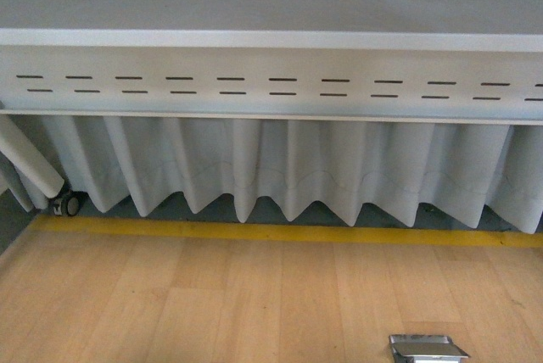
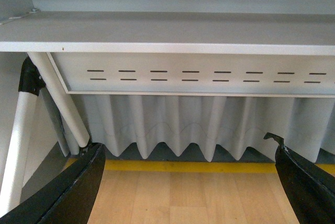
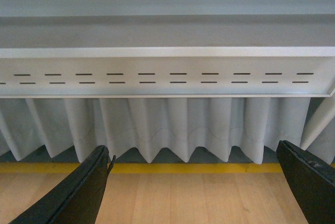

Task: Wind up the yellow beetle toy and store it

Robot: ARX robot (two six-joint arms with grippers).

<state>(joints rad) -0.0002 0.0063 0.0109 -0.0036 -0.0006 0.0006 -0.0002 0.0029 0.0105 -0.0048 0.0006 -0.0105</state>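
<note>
The yellow beetle toy is out of view in all three views. My left gripper [image 2: 188, 182] is open, its black fingers [image 2: 73, 187] wide apart at the sides of the left wrist view, with only bare wooden tabletop [image 2: 183, 198] between them. My right gripper [image 3: 193, 182] is open too, its black fingers [image 3: 78, 192] spread over the same wood surface [image 3: 193, 198], holding nothing. Neither arm shows in the front view.
A yellow tape line [image 1: 280, 232] runs along the far edge of the wooden table [image 1: 212, 304]. Beyond it hangs a pleated white curtain [image 1: 288, 168] under a white slotted panel [image 1: 271, 83]. A small silver metal piece [image 1: 426, 349] lies at the near right edge. White legs and a castor [image 1: 66, 203] stand at far left.
</note>
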